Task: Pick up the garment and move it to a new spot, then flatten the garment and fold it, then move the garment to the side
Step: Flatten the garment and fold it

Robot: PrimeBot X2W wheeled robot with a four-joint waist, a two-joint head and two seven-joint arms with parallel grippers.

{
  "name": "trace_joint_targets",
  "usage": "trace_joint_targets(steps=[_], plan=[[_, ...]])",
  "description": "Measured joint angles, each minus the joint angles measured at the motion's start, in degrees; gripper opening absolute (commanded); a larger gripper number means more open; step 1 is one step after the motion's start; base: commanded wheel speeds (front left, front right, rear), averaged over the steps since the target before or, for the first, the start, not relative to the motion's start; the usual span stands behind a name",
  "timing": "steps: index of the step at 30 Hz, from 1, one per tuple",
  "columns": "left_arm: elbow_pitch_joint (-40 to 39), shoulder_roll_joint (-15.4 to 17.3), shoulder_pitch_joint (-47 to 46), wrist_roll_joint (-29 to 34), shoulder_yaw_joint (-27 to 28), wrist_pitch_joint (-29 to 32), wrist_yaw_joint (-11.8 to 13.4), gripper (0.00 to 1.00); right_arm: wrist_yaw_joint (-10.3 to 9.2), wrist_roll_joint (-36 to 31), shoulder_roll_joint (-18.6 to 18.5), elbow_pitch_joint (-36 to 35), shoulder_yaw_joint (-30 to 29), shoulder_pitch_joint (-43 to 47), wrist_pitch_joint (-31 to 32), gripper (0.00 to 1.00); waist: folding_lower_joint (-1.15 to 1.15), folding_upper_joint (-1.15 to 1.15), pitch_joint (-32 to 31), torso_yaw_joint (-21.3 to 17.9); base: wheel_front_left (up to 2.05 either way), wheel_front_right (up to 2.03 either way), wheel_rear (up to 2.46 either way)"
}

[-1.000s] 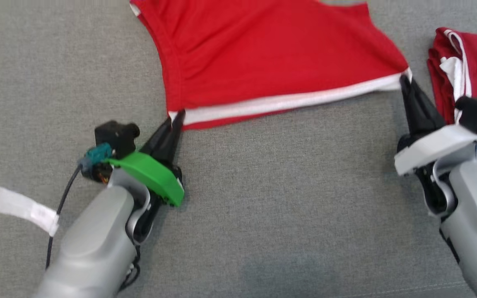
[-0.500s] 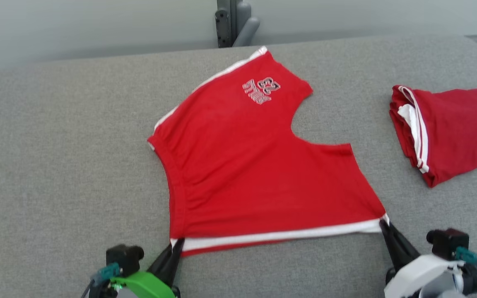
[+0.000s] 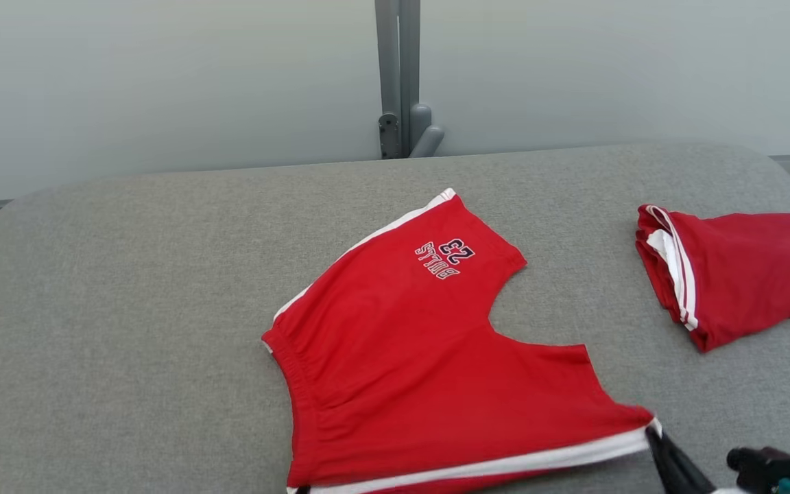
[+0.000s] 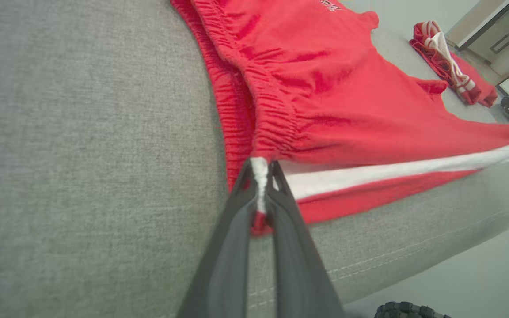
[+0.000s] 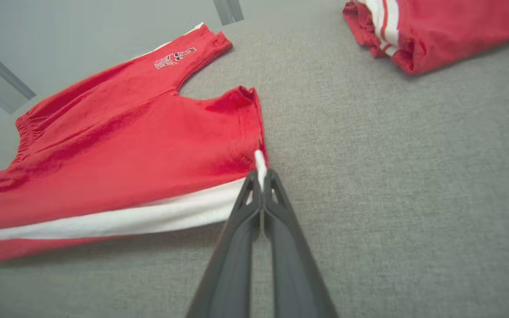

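Note:
Red shorts [image 3: 422,357] with a white side stripe and a "BULLS 23" print lie spread on the grey cushion [image 3: 127,288]. My left gripper [image 4: 261,170] is shut on the waistband corner of the shorts [image 4: 325,88], at the white stripe's end. My right gripper [image 5: 260,174] is shut on the leg-hem corner of the shorts [image 5: 126,137]; its dark fingers [image 3: 669,460] show at the bottom right of the head view. The striped near edge stretches taut between the two grippers.
A second red garment [image 3: 731,274], folded, lies at the right side of the cushion, also visible as the folded garment [image 5: 435,31]. A grey post [image 3: 398,75] stands against the pale wall behind. The cushion's front edge [image 4: 413,260] drops off just beyond my left gripper.
The head camera has tilted upward, so the wall and post came into view and my left arm slid off the bottom. Both grippers still hold the same corners of the shorts.

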Motion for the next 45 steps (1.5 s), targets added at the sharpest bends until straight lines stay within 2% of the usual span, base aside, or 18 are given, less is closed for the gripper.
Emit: trace_joint_targets(steps=[3,7,8,12,21,27,37,38,39,40,41,42,45], plan=[[-2.41,0.05,-0.38,0.25,-0.29,0.0,0.0,0.0,0.0,-0.32,0.02,-2.08,-3.2,-3.31,0.0,0.0,0.0,0.0,0.2,1.29,0.0,0.0,0.0],[-5.64,-0.34,-4.62,-0.57,-0.41,0.01,0.0,0.0,0.0,-1.16,-0.9,-2.66,-3.88,-10.62,-0.01,0.0,0.0,0.0,1.71,3.14,0.0,0.0,0.0],[-7.04,-1.37,-7.42,-1.37,0.23,0.0,0.0,0.0,-0.01,-1.74,-1.74,-1.26,-3.67,-15.34,-0.02,0.0,0.0,0.0,3.12,4.03,0.0,0.0,0.0],[-8.59,-3.18,-11.98,-3.44,0.36,0.0,0.0,0.0,-0.01,-3.11,-2.77,3.19,-2.36,-24.19,-0.02,0.0,0.0,0.0,6.32,6.08,0.0,0.0,0.0],[-8.7,-5.71,-21.96,-6.86,-0.58,0.0,0.0,0.0,-0.02,-4.95,-4.53,12.55,1.89,-42.34,-0.02,0.0,0.0,0.0,14.4,10.61,0.0,0.0,0.0],[-7.79,-7.27,-26.08,-7.7,-0.32,0.0,0.0,0.0,-0.02,-5.9,-5.52,19.68,5.45,-51.08,-0.01,0.0,0.0,0.0,19.78,13.09,0.0,0.0,0.0],[-7.59,-8.79,-30.17,-5.7,1.65,0.0,0.0,0.0,-0.01,-8.95,-5.7,27.61,4.0,-60.83,-0.01,0.0,0.01,0.0,26.94,16.74,0.0,0.0,0.0],[-7.47,-8.83,-30.33,-5.3,1.63,0.0,0.0,0.05,-0.01,-9.51,-5.54,28.08,3.92,-61.32,-0.02,0.0,0.01,0.0,27.48,17.0,0.0,0.0,0.0],[-7.54,-8.88,-30.44,-5.12,1.76,0.0,0.0,0.33,-0.01,-9.77,-5.3,28.44,3.52,-61.69,-0.01,0.0,0.01,0.0,27.97,17.26,0.0,0.0,0.0],[-7.79,-8.88,-30.59,-4.76,1.79,0.0,0.0,0.77,-0.01,-9.94,-5.06,28.48,2.72,-61.91,-0.02,0.08,0.01,0.0,28.39,17.47,0.0,0.0,0.0],[-7.94,-8.88,-30.83,-4.13,1.77,0.0,0.0,1.0,-0.01,-10.37,-4.89,28.44,2.16,-62.09,-0.02,0.9,0.01,0.0,28.76,17.64,0.0,0.0,0.0],[-8.17,-8.91,-30.95,-4.11,1.82,0.0,0.0,1.0,-0.01,-10.68,-4.76,28.37,1.78,-62.13,-0.02,1.0,0.01,0.0,29.06,17.73,0.0,0.0,0.0],[-8.34,-8.9,-30.9,-3.57,2.24,0.0,0.0,1.0,-0.02,-10.94,-4.34,27.83,1.05,-61.83,-0.01,1.0,0.01,0.0,29.28,17.67,0.0,0.0,0.0]])
